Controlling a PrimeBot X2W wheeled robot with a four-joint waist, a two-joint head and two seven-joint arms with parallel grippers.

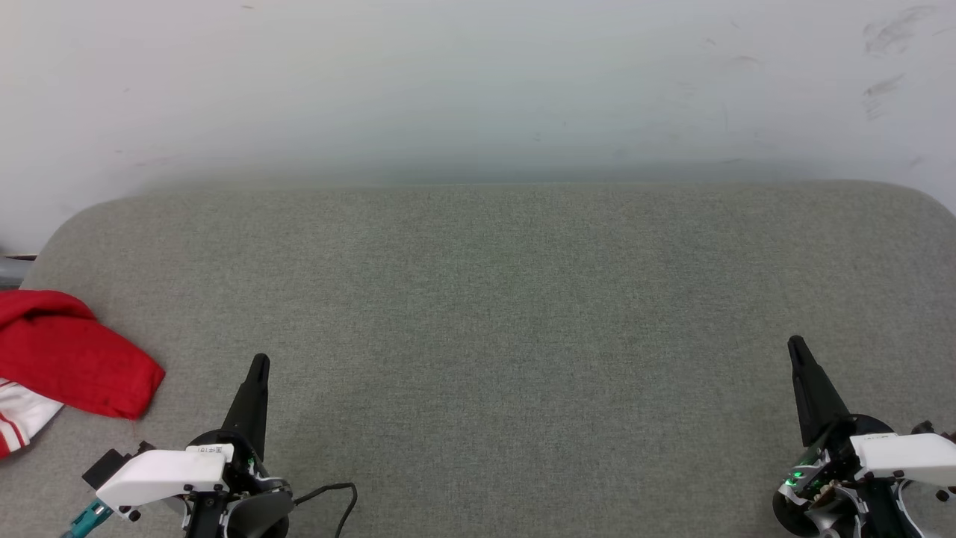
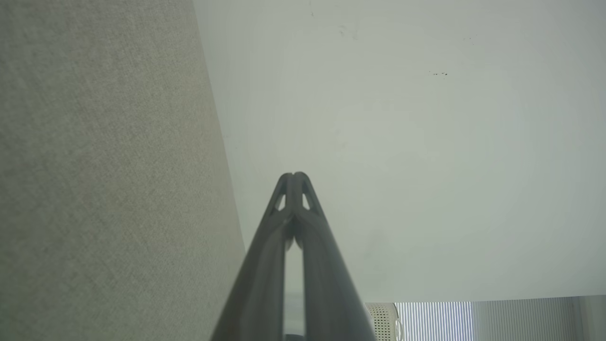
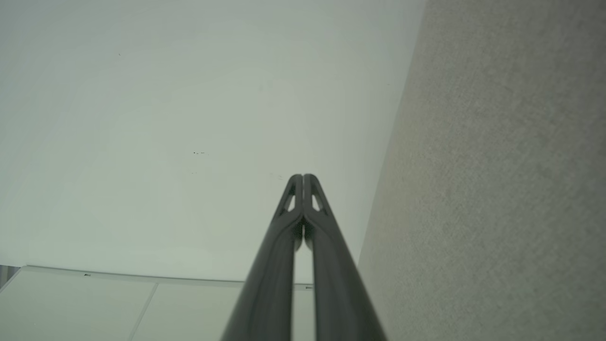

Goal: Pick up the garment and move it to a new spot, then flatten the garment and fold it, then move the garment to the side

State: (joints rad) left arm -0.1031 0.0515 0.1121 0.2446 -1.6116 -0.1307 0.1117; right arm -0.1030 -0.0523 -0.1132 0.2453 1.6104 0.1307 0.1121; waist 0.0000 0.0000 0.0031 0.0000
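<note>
Left gripper [image 1: 259, 362] is seen at near left in head view, fingers shut tight into one dark point, aimed at the far wall [image 1: 478, 90]. Same is shown in left wrist view: left gripper [image 2: 294, 176] tips are touching, w/ a thin slit left btwn the fingers lower down. Right gripper [image 1: 796, 344] is seen at near right, also pressed together tip to tip; this is confirmed in right wrist view, right gripper [image 3: 303, 177] tips meeting. Both are held well above the grey cushion [image 1: 508, 314], not touching it. A black cable [image 1: 336, 493] is looped beside the left wrist, and a green light [image 1: 798, 474] is lit on the right wrist.

Shirt [image 1: 67, 359] is found at the left edge of the scene, bunched up on the cushion and partly cut off by the frame. Red body is heaped on top; a white sleeve w/ red stripes [image 1: 19, 418] is seen at its near side. It lies left of the left gripper, near but apart, and well apart from the right gripper. Lettering is not visible.

Cushion is spread across the whole width, rounded at the far corners, backed by the scuffed white wall. In left wrist view, blinds [image 2: 435, 322] are seen near the bottom edge.
</note>
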